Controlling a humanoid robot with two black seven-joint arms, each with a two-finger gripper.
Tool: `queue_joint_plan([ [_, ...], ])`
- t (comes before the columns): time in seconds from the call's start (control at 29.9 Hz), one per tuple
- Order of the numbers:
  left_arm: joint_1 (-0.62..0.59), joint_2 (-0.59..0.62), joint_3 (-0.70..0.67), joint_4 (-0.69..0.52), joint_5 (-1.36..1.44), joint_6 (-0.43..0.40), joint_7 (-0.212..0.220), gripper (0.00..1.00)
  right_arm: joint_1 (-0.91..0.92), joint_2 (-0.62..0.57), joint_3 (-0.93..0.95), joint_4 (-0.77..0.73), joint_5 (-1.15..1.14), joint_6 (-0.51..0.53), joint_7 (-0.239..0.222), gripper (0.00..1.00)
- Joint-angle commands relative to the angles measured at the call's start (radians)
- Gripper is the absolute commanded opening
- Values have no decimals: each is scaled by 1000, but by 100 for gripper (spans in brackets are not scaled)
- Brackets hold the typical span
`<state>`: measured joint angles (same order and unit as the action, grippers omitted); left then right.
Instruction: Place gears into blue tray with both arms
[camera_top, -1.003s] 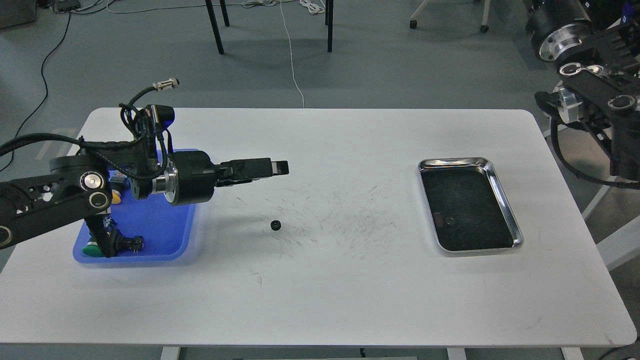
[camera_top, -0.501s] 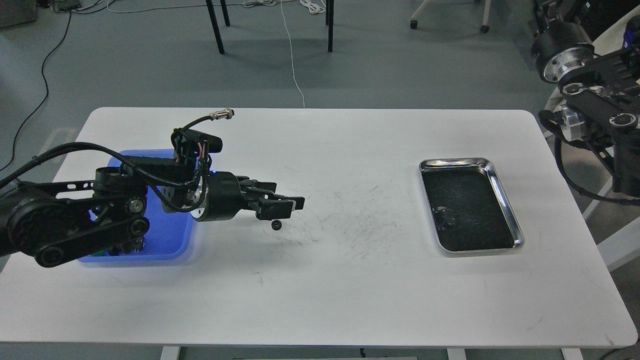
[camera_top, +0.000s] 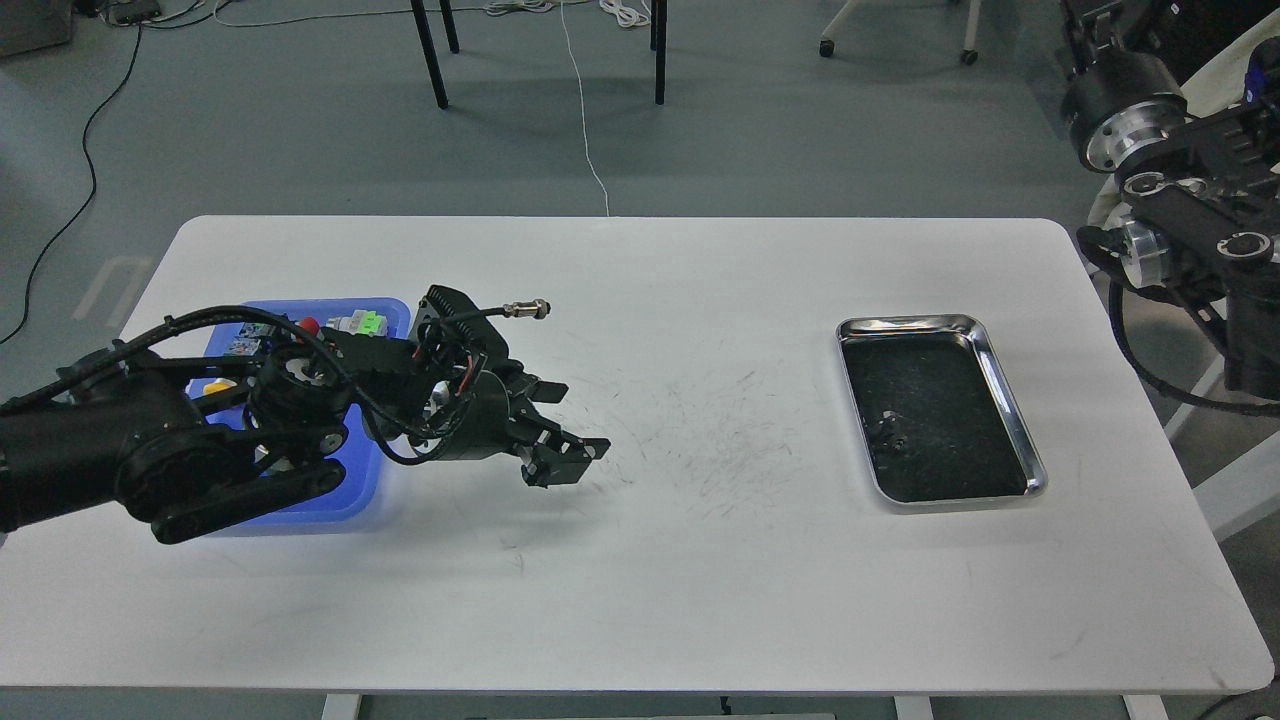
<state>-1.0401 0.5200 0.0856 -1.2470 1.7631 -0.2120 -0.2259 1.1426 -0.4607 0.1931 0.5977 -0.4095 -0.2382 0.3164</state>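
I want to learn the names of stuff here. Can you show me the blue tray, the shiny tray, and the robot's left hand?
blue tray (camera_top: 385, 318): head view, far right rim corner.
shiny tray (camera_top: 1008, 395): head view, right steel rim.
left hand (camera_top: 570, 462): head view, between its fingertips.

A white rectangular desk (camera_top: 700, 600) with rounded corners is carrying two trays. A shallow blue plastic tray (camera_top: 385, 312) is sitting near its left edge, and a shiny steel tray with a dark bottom (camera_top: 1010, 400) is lying well apart toward the right. Grey scuff marks (camera_top: 720, 440) are showing between them.
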Motion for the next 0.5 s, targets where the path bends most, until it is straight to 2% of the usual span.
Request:
queue_joint_plan([
  [0.0,8,-8,0,24,1,0,-4,63,-1,1,-1,0,0,0,1,92],
  [0.13,28,-31,-3,57,6,0,-6,63,-1,1,-3,1,0,0,1,92],
  [0.23,41,-32,0,70,41,2,-6,58,-1,1,-4,-1,0,2,1,92],
  [0.47,63,-54,0,106,84,11,-3,58,-9,2,-4,-1,0,2,1,92],
])
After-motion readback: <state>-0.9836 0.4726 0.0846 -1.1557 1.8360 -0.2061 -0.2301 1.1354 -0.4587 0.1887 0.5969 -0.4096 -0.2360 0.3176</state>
